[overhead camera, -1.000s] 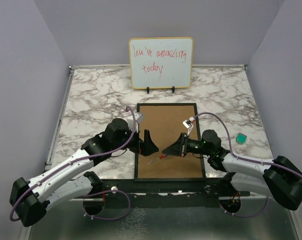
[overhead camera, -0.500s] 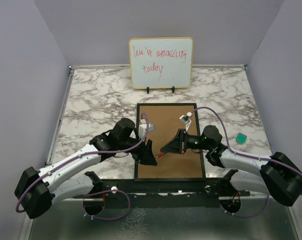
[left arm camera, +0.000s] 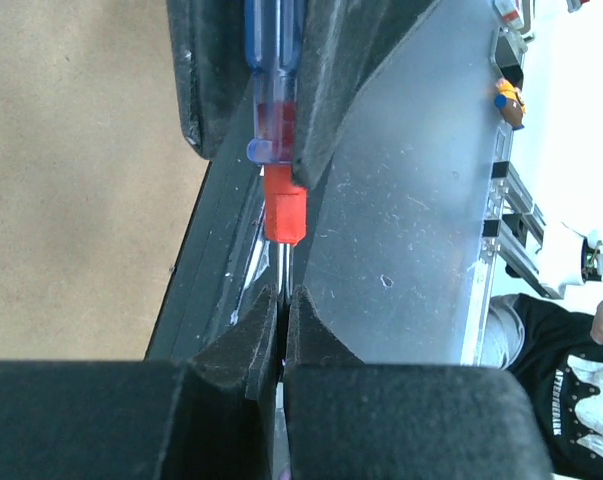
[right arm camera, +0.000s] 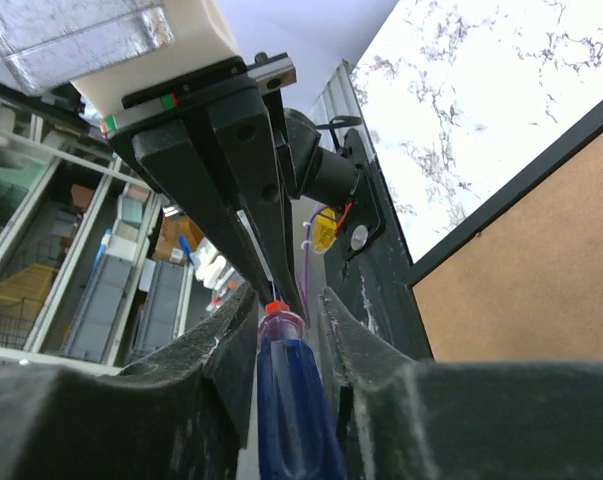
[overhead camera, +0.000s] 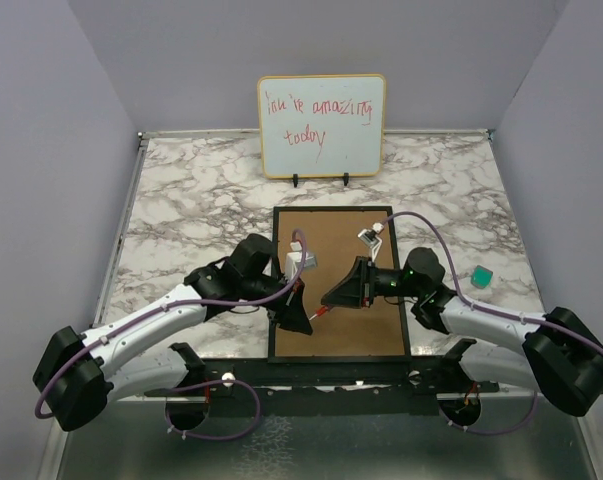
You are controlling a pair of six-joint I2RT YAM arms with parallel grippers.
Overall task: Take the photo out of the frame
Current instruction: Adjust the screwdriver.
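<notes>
So the left gripper (overhead camera: 299, 320) has slid nearer along the left edge and pinched shut on the metal shaft of the blue-handled, red-collared screwdriver (left arm camera: 283, 205), with the right gripper (overhead camera: 329, 299) now letting go of the handle. Looks like a tool handoff, no prying yet. Both arms reach low over the thin black rectangular frame (overhead camera: 333, 255), which lies brown fibreboard back up, so the photo's hidden inside.
</notes>
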